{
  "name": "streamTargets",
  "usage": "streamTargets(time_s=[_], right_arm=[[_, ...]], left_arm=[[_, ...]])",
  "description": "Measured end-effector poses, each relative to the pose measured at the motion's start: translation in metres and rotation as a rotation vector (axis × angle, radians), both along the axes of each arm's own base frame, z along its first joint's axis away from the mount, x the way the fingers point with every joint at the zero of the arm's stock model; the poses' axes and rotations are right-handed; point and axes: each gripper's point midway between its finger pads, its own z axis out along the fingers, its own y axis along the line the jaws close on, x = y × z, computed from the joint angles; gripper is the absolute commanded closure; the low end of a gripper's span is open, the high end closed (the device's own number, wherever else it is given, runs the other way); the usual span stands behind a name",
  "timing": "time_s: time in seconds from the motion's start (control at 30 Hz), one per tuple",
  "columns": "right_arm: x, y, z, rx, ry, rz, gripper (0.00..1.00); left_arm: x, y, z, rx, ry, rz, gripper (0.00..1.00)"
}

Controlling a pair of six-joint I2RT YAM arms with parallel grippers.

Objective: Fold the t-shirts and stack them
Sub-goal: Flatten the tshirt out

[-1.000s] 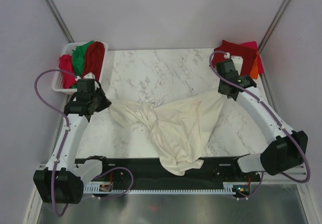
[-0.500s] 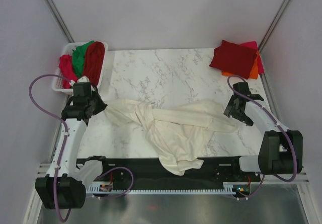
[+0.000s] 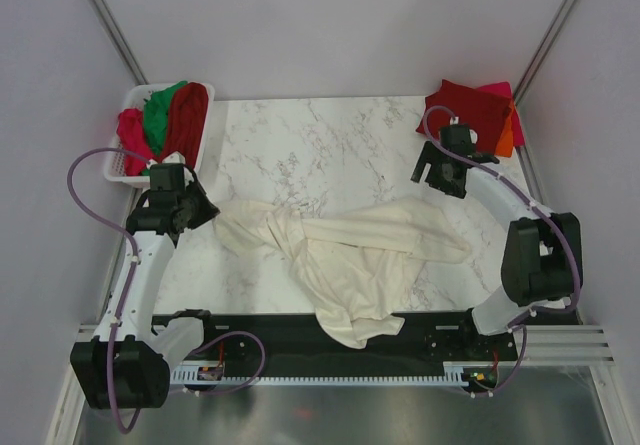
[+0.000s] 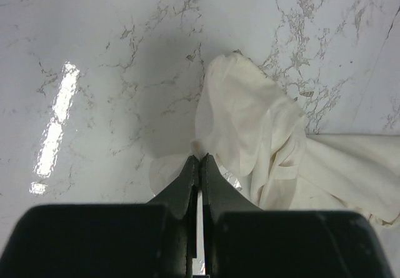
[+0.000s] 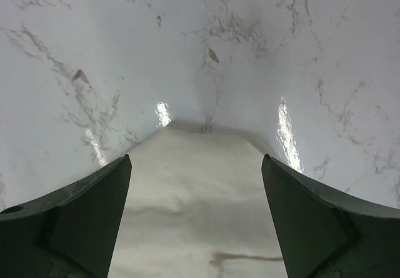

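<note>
One cream t-shirt (image 3: pixel 360 255), mid-frame: left hand (image 4: pixel 200 158) pinching its left edge, right hand (image 5: pixel 195 160) spread wide over its right end.

You have a white marble-patterned table (image 3: pixel 330 145) with grey veins, lit by glare streaks. At its far left corner, just beside the left edge, sits a white slotted plastic basket (image 3: pixel 116 168). Pale grey walls (image 3: pixel 330 25) enclose it, and a black strip (image 3: pixel 290 325) runs along the near edge.
</note>
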Motion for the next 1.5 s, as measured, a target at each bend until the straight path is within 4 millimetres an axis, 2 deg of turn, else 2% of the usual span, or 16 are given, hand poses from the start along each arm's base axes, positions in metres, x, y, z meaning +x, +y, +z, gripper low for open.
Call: streamTargets(time_s=[0.1, 0.23, 0.4, 0.6, 0.63, 0.73, 0.87, 1.1, 1.3, 1.37, 1.4, 1.5], right_arm=[[0.0, 0.005, -0.036, 0.005, 0.092, 0.014, 0.08], [-0.011, 0.009, -0.057, 0.0, 0.152, 0.029, 0.08], [-0.019, 0.02, -0.056, -0.024, 0.152, 0.057, 0.07], [-0.07, 0.048, -0.033, -0.042, 0.111, 0.122, 0.15], [-0.078, 0.051, -0.03, -0.032, 0.097, 0.125, 0.22], [-0.1, 0.044, -0.033, -0.02, 0.087, 0.085, 0.27], [-0.122, 0.03, -0.051, -0.042, 0.14, 0.034, 0.32], [-0.124, 0.03, -0.065, -0.048, 0.171, 0.026, 0.39], [-0.121, 0.033, -0.07, -0.051, 0.173, 0.031, 0.58], [-0.121, 0.035, -0.072, -0.05, 0.169, 0.036, 0.73], [-0.122, 0.035, -0.073, -0.051, 0.172, 0.042, 0.85], [-0.13, 0.037, -0.079, -0.048, 0.188, 0.049, 1.0]], left_arm=[[0.001, 0.0, 0.0, 0.0, -0.003, 0.0, 0.98], [0.0, -0.001, 0.0, 0.0, -0.001, -0.004, 0.98], [0.0, -0.001, -0.001, 0.0, -0.001, -0.005, 0.98], [0.0, -0.001, -0.001, -0.001, 0.0, -0.005, 0.98], [0.0, -0.002, -0.001, -0.001, 0.0, -0.006, 0.98], [0.0, -0.002, -0.001, -0.002, -0.001, -0.007, 0.98], [0.001, -0.002, -0.001, -0.005, -0.003, -0.009, 0.98], [0.001, -0.003, 0.0, -0.005, -0.006, -0.01, 0.98], [0.001, -0.003, 0.0, -0.005, -0.006, -0.011, 0.98], [0.001, -0.003, 0.0, -0.005, -0.006, -0.011, 0.98], [0.001, -0.003, 0.0, -0.005, -0.007, -0.011, 0.98], [0.001, -0.003, 0.0, -0.005, -0.006, -0.011, 0.98]])
